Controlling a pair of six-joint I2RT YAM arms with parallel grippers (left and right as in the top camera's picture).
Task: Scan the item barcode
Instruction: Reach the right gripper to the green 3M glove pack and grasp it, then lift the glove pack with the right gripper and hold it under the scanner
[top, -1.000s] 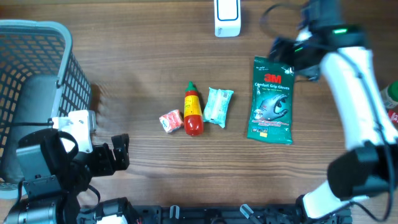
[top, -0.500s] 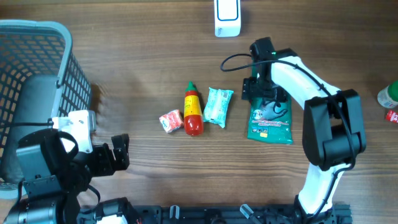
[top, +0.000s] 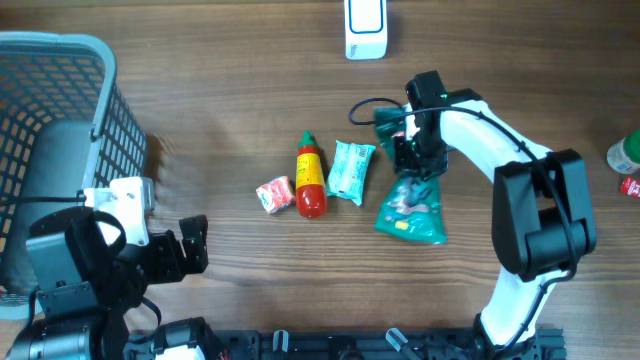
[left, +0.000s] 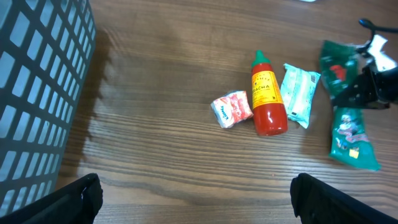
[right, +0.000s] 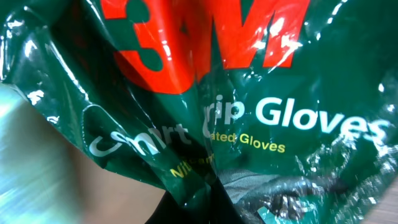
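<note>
Near edge of tabletop, left hand: fingers fully apart, holds nothing; parked raised and aside, looks idle.
basket: left side, just beside left hand; probably the drop spot for scanned goods, a guess.
pink packet: mid-tabletop, lying against the sauce bottle; not the current item.
sauce bottle: lying flat, cap toward far edge.
pale packet: just right of the bottle, flat.
gloves pack: task item, right of the row; top end bunched up, lower end slanting nearward. Can't tell if the lower end is touching wood.
right hand: clamped shut on the pack's middle, film creased in the pinch; mid-pack grip likely leaves the faces only partly free to present.
barcode: not seen in any view.
white device: far edge, well apart from pack; likely the scanner.
</note>
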